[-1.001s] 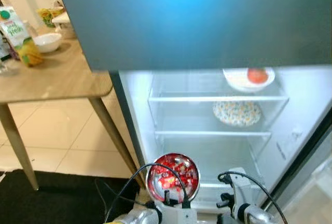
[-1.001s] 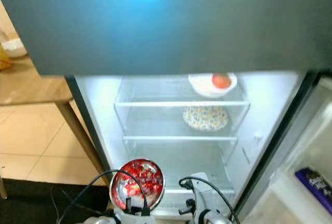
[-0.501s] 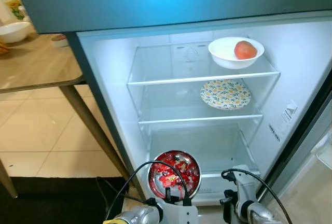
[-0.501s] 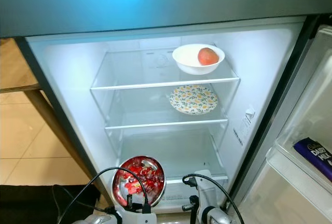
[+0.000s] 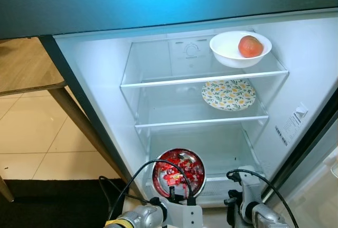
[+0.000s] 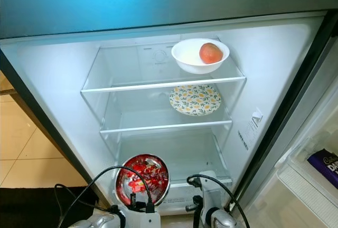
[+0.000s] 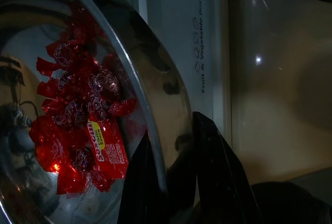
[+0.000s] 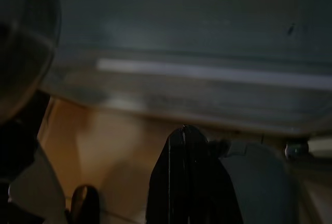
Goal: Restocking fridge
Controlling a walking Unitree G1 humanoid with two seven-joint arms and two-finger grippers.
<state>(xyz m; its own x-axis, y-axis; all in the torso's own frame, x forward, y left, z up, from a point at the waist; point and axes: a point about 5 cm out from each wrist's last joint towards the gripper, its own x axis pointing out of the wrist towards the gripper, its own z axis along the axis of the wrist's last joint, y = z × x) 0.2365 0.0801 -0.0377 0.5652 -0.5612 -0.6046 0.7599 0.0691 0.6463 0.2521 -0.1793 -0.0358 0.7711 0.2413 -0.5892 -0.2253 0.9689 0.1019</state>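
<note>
A steel bowl (image 5: 178, 171) full of red wrapped candies (image 7: 85, 125) hangs low in front of the open fridge (image 5: 95, 91). My left gripper (image 7: 179, 177) is shut on the bowl's near rim, one black finger inside the rim and one outside. My right gripper (image 8: 185, 141) is beside it to the right, near the fridge's bottom edge, with its fingers pressed together and holding nothing. On the top glass shelf (image 5: 158, 77) stands a white bowl (image 5: 228, 54) with a reddish round fruit (image 5: 250, 46). A flowered plate (image 5: 228, 94) lies on the second shelf.
A wooden table (image 5: 26, 67) with slanted legs stands left of the fridge, and a black mat (image 5: 47, 201) lies on the tiled floor. The fridge door (image 6: 317, 133) is swung open at the right, with a purple chocolate bar (image 6: 325, 163) in its bin. The shelves' left halves are bare.
The camera has moved in towards the fridge, so the interior fills more of the picture and the table has slid off to the left. The bowl stays held in my left gripper.
</note>
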